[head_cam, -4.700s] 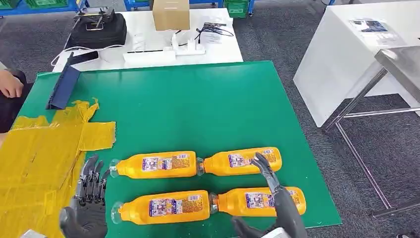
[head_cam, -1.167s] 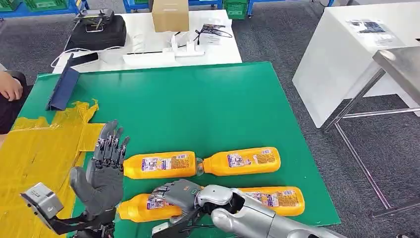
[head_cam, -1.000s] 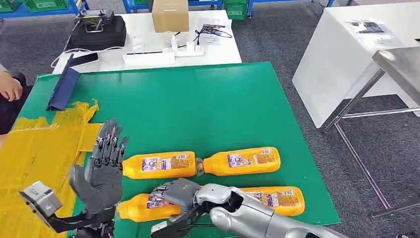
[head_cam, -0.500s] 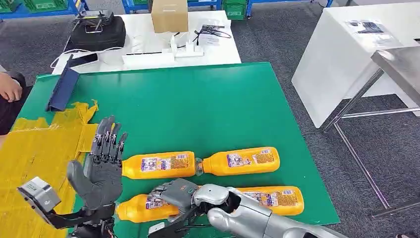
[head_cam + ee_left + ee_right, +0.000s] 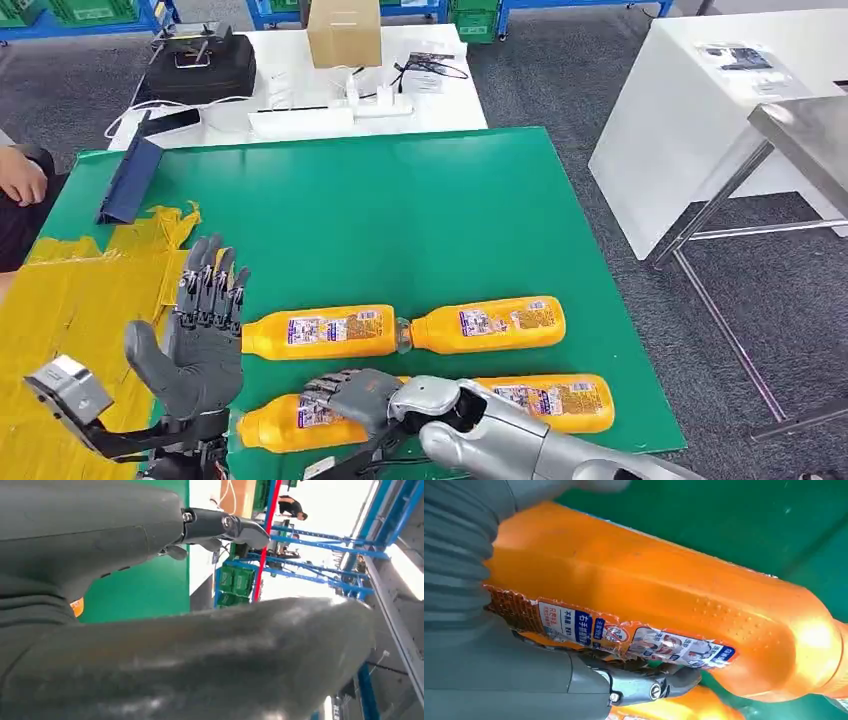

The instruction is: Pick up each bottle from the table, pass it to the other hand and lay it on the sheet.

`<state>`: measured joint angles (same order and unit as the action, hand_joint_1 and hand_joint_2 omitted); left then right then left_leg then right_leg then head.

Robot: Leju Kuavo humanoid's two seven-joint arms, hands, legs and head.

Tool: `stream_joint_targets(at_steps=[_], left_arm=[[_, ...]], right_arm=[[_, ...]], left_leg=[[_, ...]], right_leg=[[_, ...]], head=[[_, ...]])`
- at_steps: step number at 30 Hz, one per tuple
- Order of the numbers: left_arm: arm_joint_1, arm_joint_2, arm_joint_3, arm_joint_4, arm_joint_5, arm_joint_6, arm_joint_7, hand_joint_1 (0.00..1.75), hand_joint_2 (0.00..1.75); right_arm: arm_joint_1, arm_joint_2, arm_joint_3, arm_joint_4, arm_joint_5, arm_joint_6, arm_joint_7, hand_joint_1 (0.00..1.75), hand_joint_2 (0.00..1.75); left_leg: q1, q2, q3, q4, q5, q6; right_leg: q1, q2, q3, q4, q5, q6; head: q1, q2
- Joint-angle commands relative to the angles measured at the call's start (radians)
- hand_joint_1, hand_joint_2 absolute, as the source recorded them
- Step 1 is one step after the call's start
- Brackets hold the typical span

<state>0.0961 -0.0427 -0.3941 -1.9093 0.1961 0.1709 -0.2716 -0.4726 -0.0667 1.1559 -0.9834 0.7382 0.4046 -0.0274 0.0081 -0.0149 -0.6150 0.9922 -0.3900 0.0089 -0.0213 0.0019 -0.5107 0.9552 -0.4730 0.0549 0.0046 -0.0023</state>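
Observation:
Four orange bottles lie on the green mat [image 5: 380,220]. My right hand [image 5: 350,392] reaches across and grips the near-left bottle [image 5: 285,427] around its labelled body. In the right wrist view that bottle [image 5: 664,605] lies against the palm, with the fingers [image 5: 644,687] curled under its label. My left hand [image 5: 200,335] is raised beside this bottle's cap end, fingers up and spread, holding nothing; its thumb [image 5: 200,655] looms large in the left wrist view. The far-left bottle [image 5: 320,333], far-right bottle [image 5: 490,325] and near-right bottle [image 5: 555,400] lie untouched. The yellow sheet [image 5: 70,310] lies to the left.
A dark blue folder [image 5: 128,180] stands at the mat's back left. A person's hand [image 5: 22,180] rests at the left edge. Behind the mat is a white table [image 5: 450,100] with a cardboard box [image 5: 344,30], black case [image 5: 195,65] and cables. Another white table [image 5: 700,120] stands at right.
My right arm has crossed from the right-hand bottles to the near-left bottle and closed around it. My left hand has risen, palm open, and in the last second drifted slightly left.

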Motion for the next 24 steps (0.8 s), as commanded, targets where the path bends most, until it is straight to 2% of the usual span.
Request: stream_joint_targets(at_steps=[1, 4, 6, 7, 8, 10, 12, 13, 16, 19, 22, 24], left_arm=[[-0.056, 0.005, -0.025, 0.072, 0.024, 0.011, 0.005, 0.00, 0.00], [-0.058, 0.007, -0.026, 0.069, 0.030, 0.016, 0.005, 0.00, 0.00], [-0.047, 0.004, -0.016, 0.056, 0.031, 0.024, 0.003, 0.00, 0.00], [-0.030, -0.007, 0.005, 0.043, 0.015, 0.041, -0.005, 0.00, 0.00], [-0.015, -0.010, 0.025, 0.008, 0.015, 0.060, -0.012, 0.00, 0.00], [0.029, -0.035, 0.088, -0.047, 0.011, 0.148, -0.026, 0.00, 0.00], [0.041, -0.037, 0.107, -0.055, 0.018, 0.162, -0.030, 0.00, 0.00], [0.061, -0.062, 0.141, -0.066, 0.021, 0.207, -0.048, 0.00, 0.00], [0.140, -0.121, 0.257, -0.121, 0.018, 0.403, -0.130, 0.00, 0.00], [0.211, -0.158, 0.333, -0.175, 0.051, 0.462, -0.176, 0.00, 0.00], [0.222, -0.163, 0.332, -0.184, 0.049, 0.461, -0.181, 0.00, 0.00], [0.216, -0.167, 0.326, -0.180, 0.045, 0.464, -0.181, 0.00, 0.00]], right_arm=[[0.006, -0.065, 0.102, 0.072, -0.063, 0.081, -0.030, 1.75, 1.75], [0.004, -0.061, 0.102, 0.073, -0.083, 0.078, -0.014, 1.75, 1.75], [0.023, -0.043, 0.048, 0.079, -0.128, 0.036, 0.044, 1.75, 1.75], [0.018, -0.060, 0.054, 0.017, -0.120, 0.058, 0.122, 1.75, 1.75], [0.036, -0.085, 0.020, -0.128, -0.162, 0.098, 0.212, 1.75, 1.75], [0.087, -0.074, -0.088, -0.241, -0.321, 0.054, 0.354, 1.75, 1.75], [0.093, -0.067, -0.107, -0.243, -0.347, 0.042, 0.373, 1.75, 1.75], [0.113, -0.060, -0.138, -0.257, -0.384, -0.011, 0.378, 1.75, 1.75], [0.199, -0.023, -0.242, -0.367, -0.506, -0.276, 0.357, 1.75, 1.75], [0.305, -0.012, -0.308, -0.595, -0.573, -0.494, 0.284, 1.75, 1.75], [0.341, -0.031, -0.317, -0.698, -0.561, -0.518, 0.302, 1.75, 1.75], [0.345, -0.030, -0.324, -0.694, -0.560, -0.526, 0.290, 1.75, 1.75]], left_leg=[[0.001, -0.005, 0.000, -0.001, 0.002, 0.000], [0.001, -0.005, 0.001, -0.002, 0.002, 0.000], [0.001, -0.004, 0.001, -0.002, 0.002, 0.000], [0.000, -0.003, 0.002, -0.001, 0.001, 0.000], [0.001, -0.004, 0.002, -0.001, 0.001, 0.000], [0.001, -0.002, 0.000, 0.001, 0.000, 0.000], [0.001, -0.002, -0.001, 0.001, 0.000, 0.000], [0.001, -0.003, -0.002, 0.001, 0.000, 0.000], [0.001, -0.001, -0.003, 0.001, -0.001, 0.000], [0.001, 0.001, -0.005, 0.003, -0.002, 0.000], [0.001, -0.002, -0.014, 0.002, 0.000, 0.000], [0.000, -0.004, -0.011, 0.002, -0.001, 0.001]], right_leg=[[0.001, -0.006, 0.002, -0.002, 0.000, -0.003], [0.001, -0.006, 0.003, -0.002, 0.000, -0.003], [0.001, -0.005, 0.004, -0.002, 0.000, -0.003], [0.001, -0.004, 0.004, -0.002, 0.000, -0.002], [0.001, -0.005, 0.004, -0.002, 0.000, -0.002], [0.001, -0.002, 0.002, 0.000, -0.001, -0.002], [0.001, -0.002, 0.001, 0.000, 0.000, -0.002], [0.002, -0.003, 0.000, 0.000, -0.001, -0.002], [0.001, 0.000, 0.000, 0.000, -0.001, -0.002], [0.001, 0.002, -0.003, 0.003, -0.002, -0.003], [0.002, 0.000, -0.001, 0.002, 0.000, 0.000], [0.001, -0.003, 0.002, 0.002, -0.002, 0.000]], head=[[0.000, 0.000], [-0.001, 0.000], [-0.001, 0.000], [0.000, 0.000], [0.000, 0.000], [0.000, 0.000], [0.000, 0.000], [0.000, 0.000], [0.000, 0.000], [0.000, 0.000], [0.000, 0.000], [0.000, 0.000]])
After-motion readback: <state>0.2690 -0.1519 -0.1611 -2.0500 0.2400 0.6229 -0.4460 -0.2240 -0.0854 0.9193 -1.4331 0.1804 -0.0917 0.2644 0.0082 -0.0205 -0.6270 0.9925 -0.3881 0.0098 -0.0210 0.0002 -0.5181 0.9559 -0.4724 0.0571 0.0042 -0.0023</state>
